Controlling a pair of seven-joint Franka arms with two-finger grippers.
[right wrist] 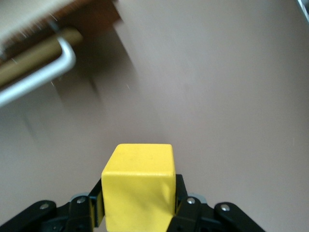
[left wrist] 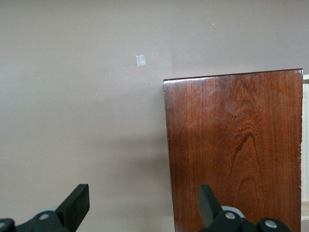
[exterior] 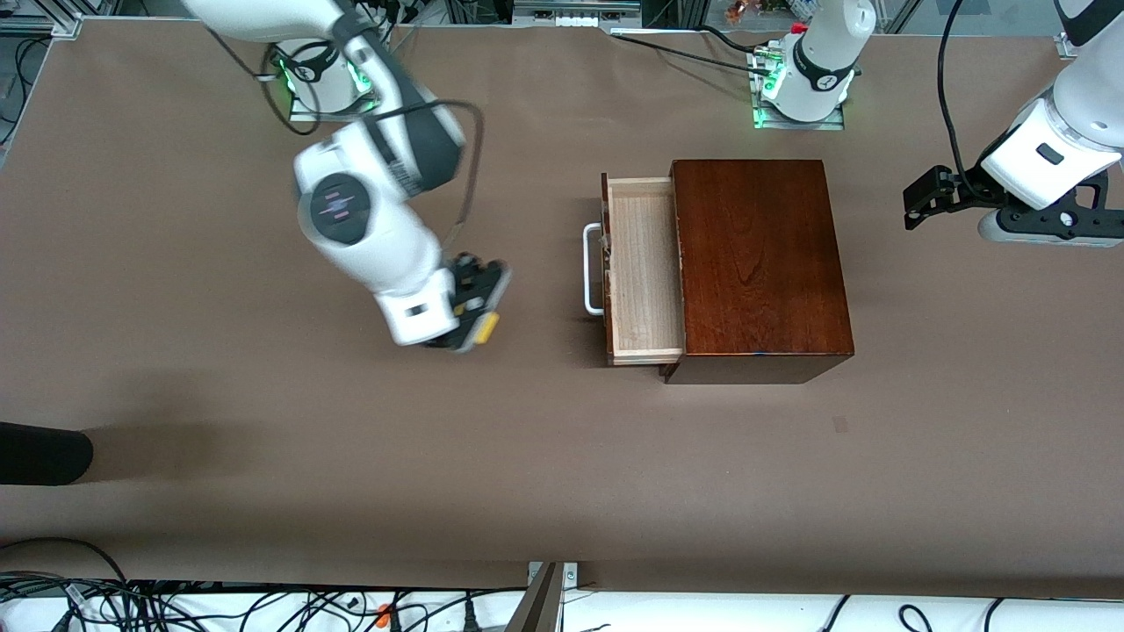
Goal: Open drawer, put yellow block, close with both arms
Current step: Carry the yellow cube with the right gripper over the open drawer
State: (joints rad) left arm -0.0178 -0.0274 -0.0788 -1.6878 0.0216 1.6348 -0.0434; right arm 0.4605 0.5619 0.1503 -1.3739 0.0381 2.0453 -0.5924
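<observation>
- Your right pincer is clamped on the block — the right wrist view shows the yellow cube pinched between both fingers, lifted clear of the worktop.
- It hangs over bare worktop, toward the right arm's end from the drawer, with a stretch of open surface between them.
- The drawer is already pulled out of the box, its pale tray empty, and its white handle points toward your loaded pincer.
- The relation to watch: the tray lies sideways from the block, toward the left arm's end. Judged from here, you'll have to carry the block over the handle and the dark front before it can drop in.
- The tray's long axis runs from the arm bases toward the front camera, so you have slack along that line — much less across it.
- The right arm is clearly the nearer one to the tray opening.
- Your left pincer waits with fingers spread wide and nothing held, hanging over the worktop just past the box's closed end; its wrist view looks down on the box top.
- As I read it, opening is done, placing is under way, closing remains.
</observation>
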